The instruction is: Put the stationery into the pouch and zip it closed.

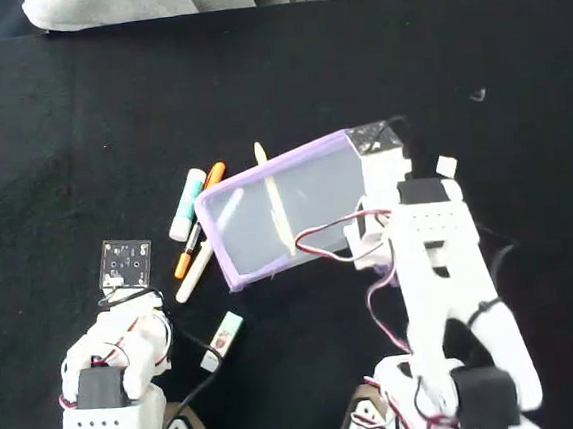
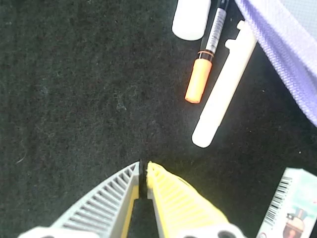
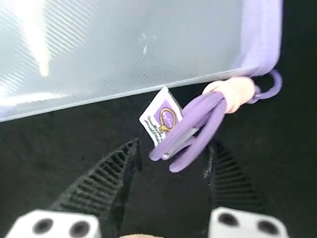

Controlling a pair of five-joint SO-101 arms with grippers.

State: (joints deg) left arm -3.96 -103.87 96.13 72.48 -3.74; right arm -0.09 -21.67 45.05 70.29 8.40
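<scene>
In the high view, a black table (image 1: 57, 114) is being occupied by a translucent pouch (image 1: 316, 202) with purple edging, lying flat near the middle. A pale slim stick (image 1: 280, 215) is being seen across the pouch, one end poking past its far edge; whether it is inside or on top cannot be told. Just beside the pouch's end, on the left arm's side, a white tube (image 1: 186, 205), an orange pen (image 1: 201, 217) and a white stick (image 1: 195, 271) are being left in a loose bunch on the table. A small box (image 1: 223, 338) is lying apart from them, nearer the arms. The left arm (image 1: 114, 365) is being held low near the table's front edge, and the right arm (image 1: 436, 262) is being stretched up to the pouch's other end.

In the left wrist view, the left gripper (image 2: 145, 173) is being kept with its jaws pressed together over bare table, nothing between them. The orange pen (image 2: 199, 82) and the white stick (image 2: 225, 84) are lying side by side ahead of it, the white tube (image 2: 190, 17) beyond, the pouch (image 2: 282, 49) at the corner, and the small box (image 2: 292, 208) off to one side.

In the right wrist view, the right gripper (image 3: 173, 146) is being held with its jaws spread. A purple strap (image 3: 190, 131) with a small tag (image 3: 161, 119), attached at the pouch's (image 3: 129, 44) corner, is lying between the fingers (image 3: 114, 168) without being pinched.
</scene>
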